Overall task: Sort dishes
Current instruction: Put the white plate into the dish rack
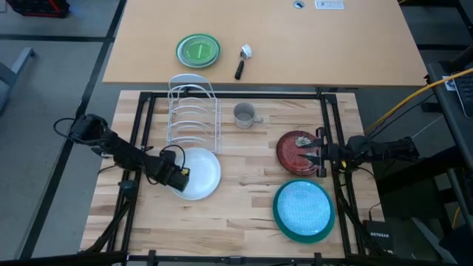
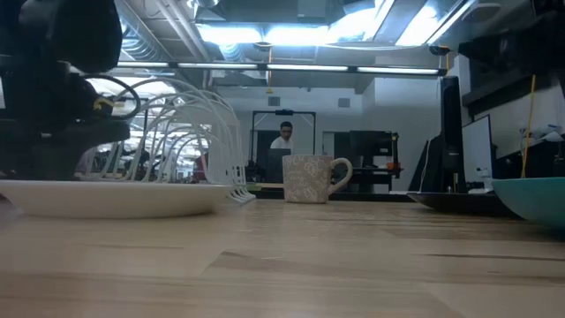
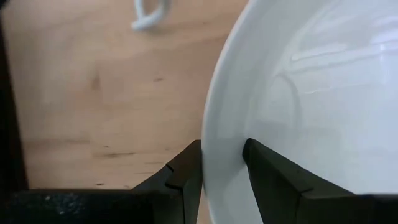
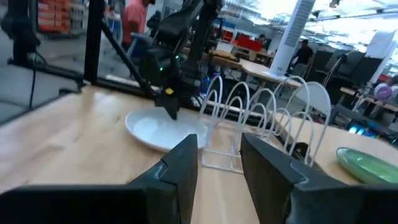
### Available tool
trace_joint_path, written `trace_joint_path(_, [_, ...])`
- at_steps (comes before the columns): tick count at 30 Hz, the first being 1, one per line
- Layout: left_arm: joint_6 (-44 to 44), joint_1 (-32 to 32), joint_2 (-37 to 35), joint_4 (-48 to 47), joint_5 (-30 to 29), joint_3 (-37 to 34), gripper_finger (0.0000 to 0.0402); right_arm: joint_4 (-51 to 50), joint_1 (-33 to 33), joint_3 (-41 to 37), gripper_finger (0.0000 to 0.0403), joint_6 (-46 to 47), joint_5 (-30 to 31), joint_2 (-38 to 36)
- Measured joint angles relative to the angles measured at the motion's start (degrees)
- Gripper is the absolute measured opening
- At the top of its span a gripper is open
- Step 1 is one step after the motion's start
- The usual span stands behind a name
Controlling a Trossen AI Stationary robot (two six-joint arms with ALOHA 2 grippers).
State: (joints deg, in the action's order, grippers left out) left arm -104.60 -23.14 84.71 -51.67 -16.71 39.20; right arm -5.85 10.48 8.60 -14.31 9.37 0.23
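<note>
A white plate (image 1: 201,171) lies on the wooden table in front of the white wire rack (image 1: 194,111). My left gripper (image 1: 179,176) is part open around the plate's left rim. A dark red patterned plate (image 1: 293,148) lies at the right. My right gripper (image 1: 309,153) hovers open over its right part, fingers pointing toward the table's left; no frame shows it touching the plate. A light blue plate (image 1: 303,205) sits in a teal plate (image 1: 279,214) at the near right. A small grey mug (image 1: 244,114) stands upright by the rack. My left gripper has the white plate's rim (image 3: 221,168) on its left, near side between its two fingers. One finger (image 3: 273,177) is on the plate's inner side and the other (image 3: 183,177) on its outer side. The fingers come slanting down from the table's left. The plate (image 2: 115,196) rests flat on the table.
A bright green plate (image 1: 198,50) and a black-handled tool (image 1: 242,63) lie on the tan table beyond the far edge. A black frame (image 1: 236,94) runs around the wooden table. Bare wood shows at the table's near middle (image 1: 236,214). People show in the room behind.
</note>
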Motion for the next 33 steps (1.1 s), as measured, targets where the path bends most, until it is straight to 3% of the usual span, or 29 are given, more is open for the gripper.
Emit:
trace_joint_path(12, [2.8, -0.9, 0.0, 12.7, 0.0, 0.0, 0.0115, 0.8, 0.0, 0.0, 0.0127, 12.4, 0.2, 3.8])
trace_joint_path(17, [5.9, -0.9, 0.2, 18.5, 0.3, -0.2, 0.0115, 10.6, 0.0, -1.6, 0.0127, 15.8, 2.2, 8.3])
trace_joint_path(21, [7.4, -0.9, 0.3, 21.7, 0.5, -0.2, 0.0115, 18.0, 0.0, -3.4, 0.0127, 18.8, 1.7, 13.1])
trace_joint_path(30, [7.1, -0.9, 0.3, 22.5, 0.0, -0.2, 0.0115, 20.1, 0.0, -3.5, 0.0127, 33.4, 1.6, 27.6])
trace_joint_path(33, [7.2, -0.9, 0.3, 24.0, 0.0, -0.3, 0.0115, 24.8, 0.0, -3.5, 0.0127, 37.6, 1.5, 34.1])
